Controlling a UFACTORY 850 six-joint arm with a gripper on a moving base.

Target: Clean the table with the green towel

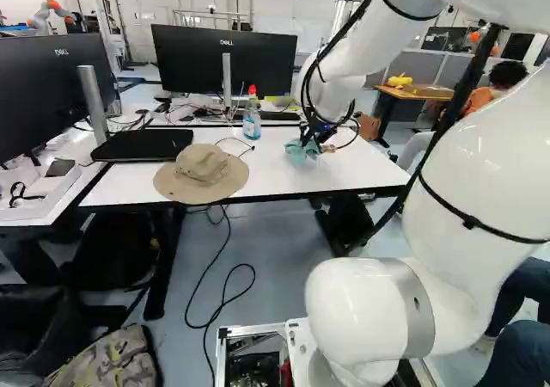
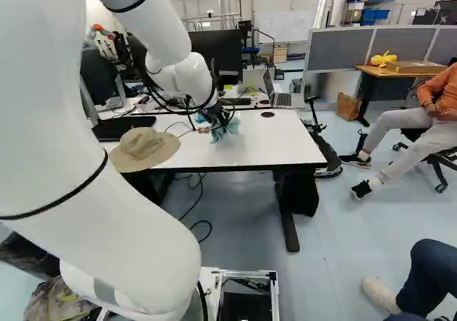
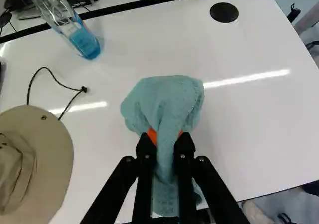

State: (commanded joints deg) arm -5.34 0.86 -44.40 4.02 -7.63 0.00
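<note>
The green towel (image 3: 164,102) is pinched in the pincer (image 3: 165,138), low over the bench (image 3: 249,124); its long axis runs near to far; the hat (image 1: 202,172) lies left, the bottle (image 1: 252,120) far left; a rightward wipe looks safest.

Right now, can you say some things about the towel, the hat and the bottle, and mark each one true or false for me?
1. The end effector is gripping the green towel. True.
2. The hat is on top of the towel. False: it lies beside the towel, apart from it, on the white table.
3. The bottle is standing up. True.
4. The bottle is full to the top with blue liquid. False: the blue liquid is only near the bottom.
</note>
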